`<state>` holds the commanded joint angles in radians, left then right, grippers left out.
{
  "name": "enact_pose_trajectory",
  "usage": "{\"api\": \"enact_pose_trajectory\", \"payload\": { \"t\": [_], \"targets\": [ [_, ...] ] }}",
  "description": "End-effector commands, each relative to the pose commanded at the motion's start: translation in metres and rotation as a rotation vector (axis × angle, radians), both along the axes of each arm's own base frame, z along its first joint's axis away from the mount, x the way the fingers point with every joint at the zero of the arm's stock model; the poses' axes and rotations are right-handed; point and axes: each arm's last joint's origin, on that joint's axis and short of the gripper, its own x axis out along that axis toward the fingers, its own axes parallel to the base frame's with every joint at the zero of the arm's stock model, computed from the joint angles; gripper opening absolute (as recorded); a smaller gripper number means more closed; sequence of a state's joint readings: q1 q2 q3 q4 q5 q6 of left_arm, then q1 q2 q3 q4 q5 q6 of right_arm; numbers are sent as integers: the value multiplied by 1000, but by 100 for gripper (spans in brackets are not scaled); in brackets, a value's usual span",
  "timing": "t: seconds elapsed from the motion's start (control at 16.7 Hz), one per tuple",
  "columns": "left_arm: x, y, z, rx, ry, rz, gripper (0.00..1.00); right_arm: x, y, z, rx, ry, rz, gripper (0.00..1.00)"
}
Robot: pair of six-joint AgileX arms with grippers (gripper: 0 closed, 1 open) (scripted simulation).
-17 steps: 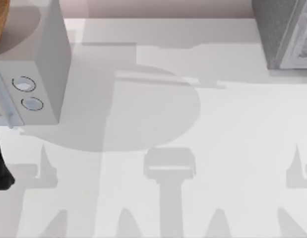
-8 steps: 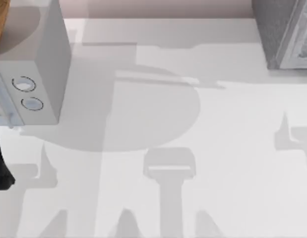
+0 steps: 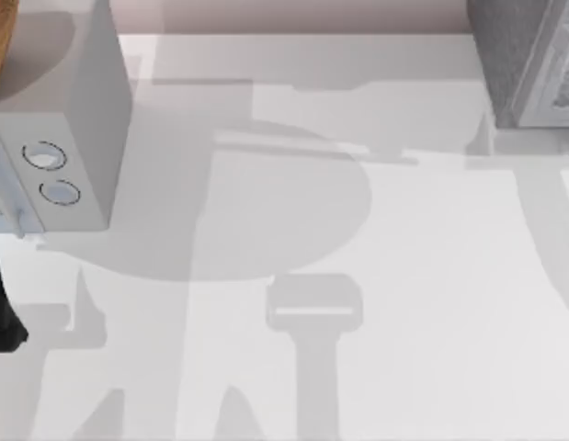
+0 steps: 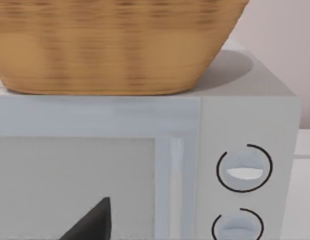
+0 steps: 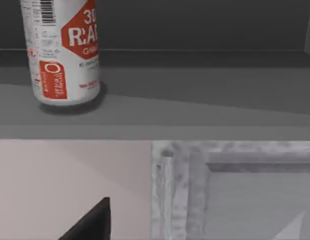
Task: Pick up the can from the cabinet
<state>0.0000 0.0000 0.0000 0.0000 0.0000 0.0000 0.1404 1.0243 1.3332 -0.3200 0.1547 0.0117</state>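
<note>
The can (image 5: 64,50) is white with a red label and a barcode. It stands upright on a grey shelf of the cabinet (image 5: 195,105), seen in the right wrist view. A dark tip of my right gripper (image 5: 89,225) shows below and in front of that shelf, apart from the can. From above, the cabinet (image 3: 523,64) is the grey box at the table's far right corner. A dark tip of my left gripper (image 4: 89,225) faces the microwave door, and a dark part of my left arm (image 3: 1,317) sits at the table's left edge.
A white microwave (image 3: 73,138) with two round dials stands at the far left, with a wicker basket (image 4: 114,45) on top. Below the can's shelf the cabinet has a mottled grey frame (image 5: 175,190). The white table (image 3: 293,239) carries arm shadows.
In the top view the right arm's shadow has slid from the lower right up toward the cabinet. The left arm and the microwave have not moved.
</note>
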Motion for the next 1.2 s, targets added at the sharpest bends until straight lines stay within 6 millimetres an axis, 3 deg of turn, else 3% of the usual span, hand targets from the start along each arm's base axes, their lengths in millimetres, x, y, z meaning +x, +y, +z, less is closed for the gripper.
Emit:
{"api": "enact_pose_trajectory", "payload": {
  "t": [0.18,0.42,0.84,1.2],
  "targets": [
    [0,0,0,0,0,0,100,28,10,34,3,-13,3,100],
    [0,0,0,0,0,0,100,53,19,52,3,-10,6,100],
    [0,0,0,0,0,0,100,55,20,53,4,-11,3,100],
    [0,0,0,0,0,0,100,61,59,35,4,-17,2,100]
  ]
}}
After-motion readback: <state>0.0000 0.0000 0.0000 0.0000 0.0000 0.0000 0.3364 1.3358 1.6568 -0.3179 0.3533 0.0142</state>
